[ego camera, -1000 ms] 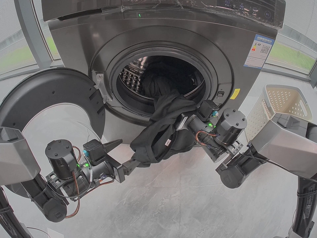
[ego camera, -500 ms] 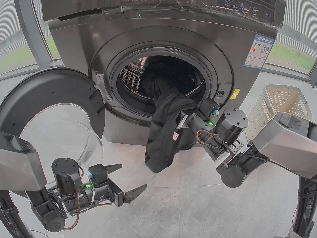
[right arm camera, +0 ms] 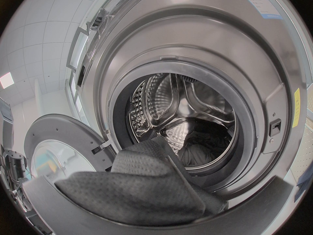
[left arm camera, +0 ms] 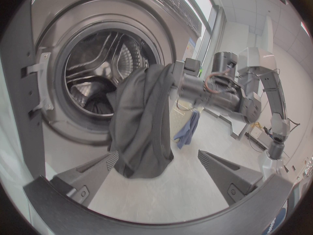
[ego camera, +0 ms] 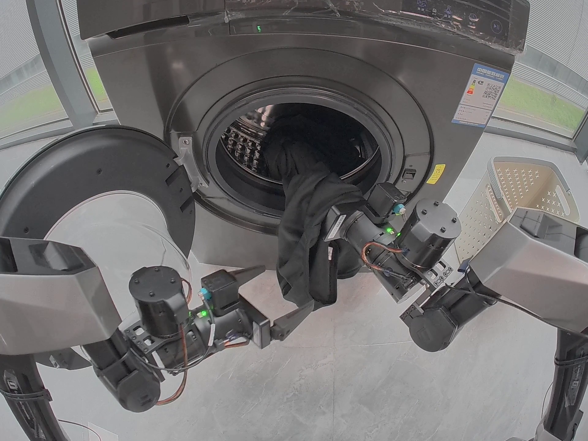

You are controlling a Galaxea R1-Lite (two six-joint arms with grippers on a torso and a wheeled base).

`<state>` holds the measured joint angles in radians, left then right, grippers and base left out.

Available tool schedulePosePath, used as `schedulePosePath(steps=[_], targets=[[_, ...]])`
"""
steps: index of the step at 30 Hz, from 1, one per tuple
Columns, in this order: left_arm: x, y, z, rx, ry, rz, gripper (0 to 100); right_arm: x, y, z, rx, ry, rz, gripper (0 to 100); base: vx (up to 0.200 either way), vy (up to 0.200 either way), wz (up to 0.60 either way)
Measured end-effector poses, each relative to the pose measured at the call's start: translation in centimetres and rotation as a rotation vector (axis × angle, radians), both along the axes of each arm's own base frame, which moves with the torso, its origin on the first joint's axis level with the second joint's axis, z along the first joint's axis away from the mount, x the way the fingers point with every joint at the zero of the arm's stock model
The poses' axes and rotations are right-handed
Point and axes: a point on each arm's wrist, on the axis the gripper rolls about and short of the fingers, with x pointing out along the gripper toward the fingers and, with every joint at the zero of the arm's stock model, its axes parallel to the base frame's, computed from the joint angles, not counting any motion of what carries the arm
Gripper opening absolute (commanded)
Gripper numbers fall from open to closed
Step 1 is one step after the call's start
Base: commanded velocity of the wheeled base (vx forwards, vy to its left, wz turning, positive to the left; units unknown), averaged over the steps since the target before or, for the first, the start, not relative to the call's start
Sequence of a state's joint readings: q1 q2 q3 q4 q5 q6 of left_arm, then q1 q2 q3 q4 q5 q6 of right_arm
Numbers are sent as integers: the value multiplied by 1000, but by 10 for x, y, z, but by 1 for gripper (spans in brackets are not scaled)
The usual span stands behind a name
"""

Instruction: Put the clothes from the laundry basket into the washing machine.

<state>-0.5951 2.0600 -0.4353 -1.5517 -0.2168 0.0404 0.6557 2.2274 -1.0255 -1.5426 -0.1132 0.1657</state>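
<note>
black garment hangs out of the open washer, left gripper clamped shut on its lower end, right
No: the left gripper is open, fingers spread either side of the lower end of the black garment, per the left wrist view. Rest is right.

I am working in what looks like a test or demo room set up as a laundry corner, not a lived-in home. A front-loading washing machine (ego camera: pixel 184 75) fills the upper middle of the head view, with clear plastic film (ego camera: pixel 380 1) over its control panel. Tall windows (ego camera: pixel 24 93) at upper left and upper right look onto grass. The floor (ego camera: pixel 343 375) is grey stone-look tile, a laundry basket (ego camera: pixel 520 185) sits at right, and the ceiling (right arm camera: pixel 39 23) is white panels.
</note>
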Motion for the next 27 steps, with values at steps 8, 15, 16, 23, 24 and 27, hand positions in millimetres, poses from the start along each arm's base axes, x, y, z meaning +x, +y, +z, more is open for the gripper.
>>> schedulePosePath(steps=[8, 15, 16, 23, 24, 27], targets=[[41, -32, 1, -68, -92, -3, 100, -5, 6, -1, -1, 4, 18, 0, 0, 0, 0], [70, -51, -7, -112, -128, 23, 100, -9, 11, -2, 0, 7, 33, 0, 0, 0, 0], [73, -53, -8, -118, -131, 30, 100, -9, 11, -2, 1, 7, 35, 0, 0, 0, 0], [92, -60, -22, -132, -136, 74, 100, -16, 17, -3, 4, 19, 47, 0, 0, 0, 0], [95, -60, -24, -134, -137, 84, 100, -17, 18, -4, 2, 22, 49, 0, 0, 0, 0], [102, -59, -28, -143, -138, 112, 0, -21, 19, -5, -1, 32, 57, 0, 0, 0, 0]])
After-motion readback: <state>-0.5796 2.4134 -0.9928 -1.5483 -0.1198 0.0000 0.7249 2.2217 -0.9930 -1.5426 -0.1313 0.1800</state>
